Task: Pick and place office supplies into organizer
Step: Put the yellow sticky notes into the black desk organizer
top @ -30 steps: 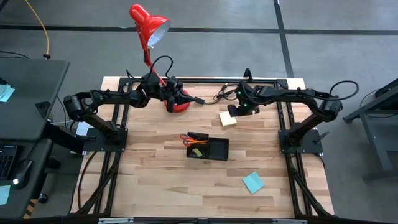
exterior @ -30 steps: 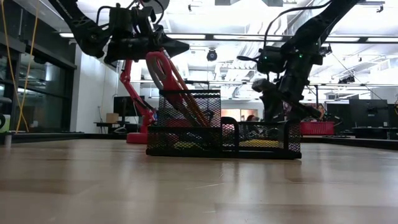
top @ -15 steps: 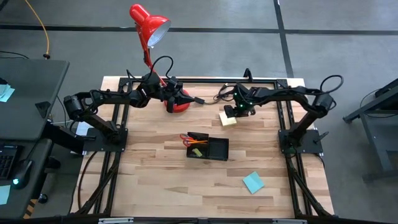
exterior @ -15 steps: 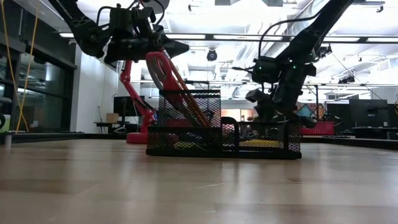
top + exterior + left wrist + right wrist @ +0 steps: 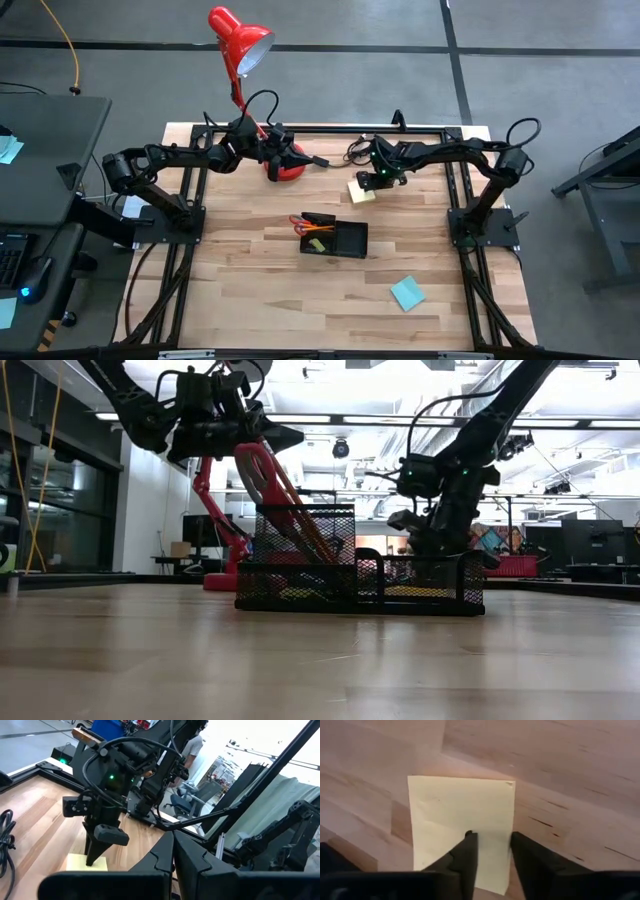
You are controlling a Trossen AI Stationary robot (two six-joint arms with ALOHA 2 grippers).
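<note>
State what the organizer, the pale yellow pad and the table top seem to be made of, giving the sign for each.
Organizer: likely black metal mesh; see-through grid walls. Pale yellow pad: paper, matte, with thin, crisp edges. Table top: wood, joined strips with visible grain, slight sheen.

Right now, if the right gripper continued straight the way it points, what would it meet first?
Probably the pale yellow sticky-note pad: the right gripper points down at it, fingers partly open just above or on its surface. Contact is unclear.
</note>
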